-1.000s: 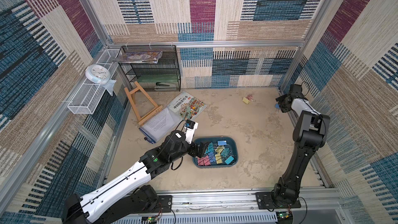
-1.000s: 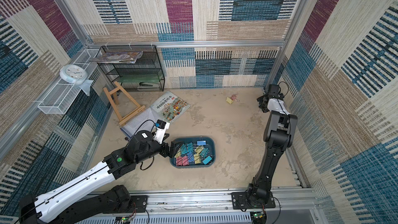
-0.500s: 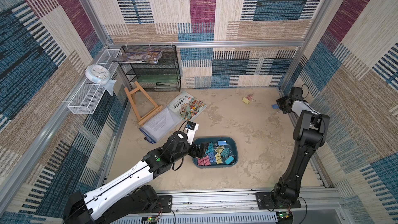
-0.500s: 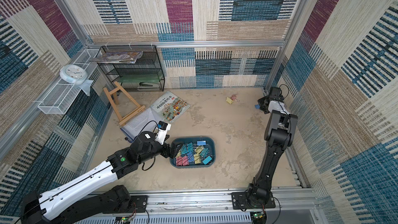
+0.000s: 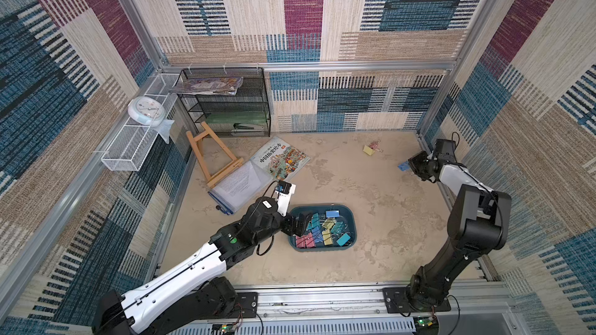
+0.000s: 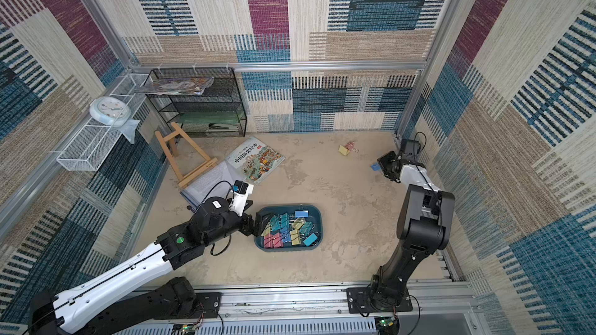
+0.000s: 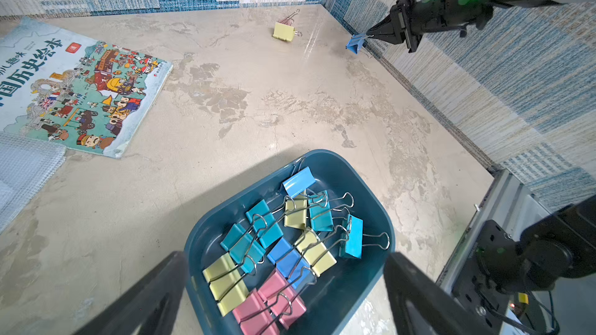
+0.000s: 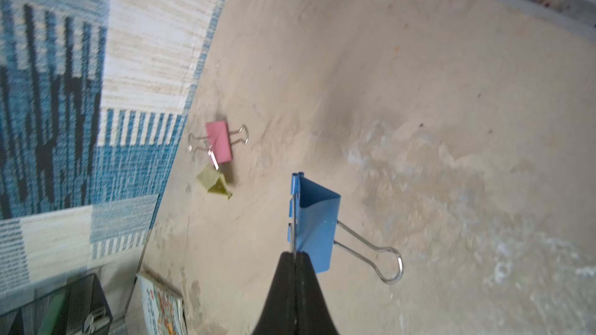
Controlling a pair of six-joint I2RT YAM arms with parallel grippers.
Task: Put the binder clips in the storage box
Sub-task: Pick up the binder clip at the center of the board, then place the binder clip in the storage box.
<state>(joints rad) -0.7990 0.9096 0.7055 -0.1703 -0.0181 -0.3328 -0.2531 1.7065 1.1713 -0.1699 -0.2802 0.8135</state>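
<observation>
Teal-blue and shallow, the storage box [image 5: 353, 220] sits just toward 6 o'clock of the bench's [image 5: 354, 182] centre. It holds a heap of binder clips [image 7: 317, 252] in yellow, pink, teal and blue. The left pincer [image 5: 298, 222] hovers released, jaws wide, over the box's 9 o'clock rim. At 2 o'clock, by the wall, the right pincer [image 8: 295, 254] is clenched on one wire handle of a blue clip [image 8: 317, 223]; whether that clip clears the bench I cannot tell. A yellow clip [image 5: 368, 150] and a pink clip [image 5: 375, 145] lie just beside each other near 1 o'clock.
</observation>
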